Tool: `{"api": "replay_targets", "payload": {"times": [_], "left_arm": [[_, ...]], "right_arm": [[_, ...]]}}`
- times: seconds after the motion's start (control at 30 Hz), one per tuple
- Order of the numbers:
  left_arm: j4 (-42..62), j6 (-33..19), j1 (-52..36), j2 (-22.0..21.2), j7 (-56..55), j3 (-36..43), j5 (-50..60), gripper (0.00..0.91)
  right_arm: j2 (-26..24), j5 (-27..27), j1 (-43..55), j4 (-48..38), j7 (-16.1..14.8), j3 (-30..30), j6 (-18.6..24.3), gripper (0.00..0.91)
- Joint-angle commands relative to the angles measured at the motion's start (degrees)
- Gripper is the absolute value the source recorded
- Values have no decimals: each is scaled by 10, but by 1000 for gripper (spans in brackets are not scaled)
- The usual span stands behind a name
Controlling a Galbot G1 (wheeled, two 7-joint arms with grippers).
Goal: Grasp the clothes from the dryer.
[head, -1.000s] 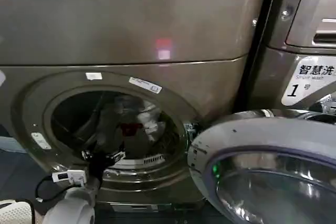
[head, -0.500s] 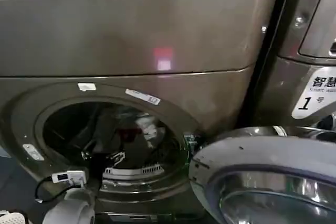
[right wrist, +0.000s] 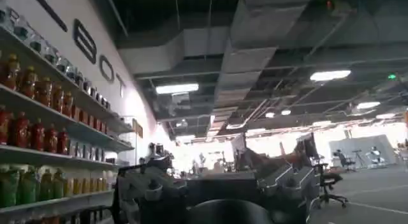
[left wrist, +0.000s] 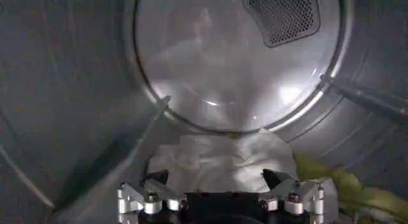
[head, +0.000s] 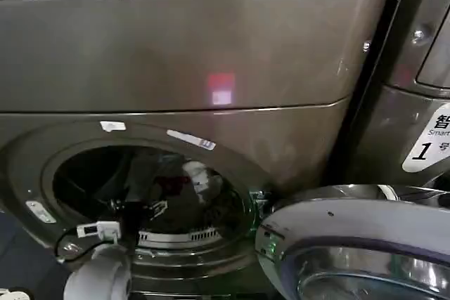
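Head view: the dryer [head: 183,68] stands with its door [head: 358,244] swung open, and the left arm reaches through the porthole, so the clothes [head: 197,173] inside the drum show as dim white and red patches. Left wrist view: the left gripper [left wrist: 220,179] is spread wide, fingers either side of the white clothes [left wrist: 223,161] just beyond it on the drum floor, a yellow-green piece alongside. Right wrist view: the right gripper [right wrist: 213,180] points away from the dryer toward shelves of bottles [right wrist: 38,129]; it is spread wide.
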Motion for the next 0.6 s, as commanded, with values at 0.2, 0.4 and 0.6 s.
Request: {"api": "replay_targets", "payload": {"times": [0.2, 0.4, 0.6], "left_arm": [[235, -121, -218, -7, 20, 12, 9, 907], [319, -178, -282, -13, 40, 13, 32, 907], [382, -189, -325, -16, 40, 13, 35, 907]], "right_arm": [[2, 0, 0, -5, -3, -6, 14, 907], [0, -1, 7, -1, -4, -14, 13, 907], [-1, -5, 11, -2, -4, -22, 14, 907]]}}
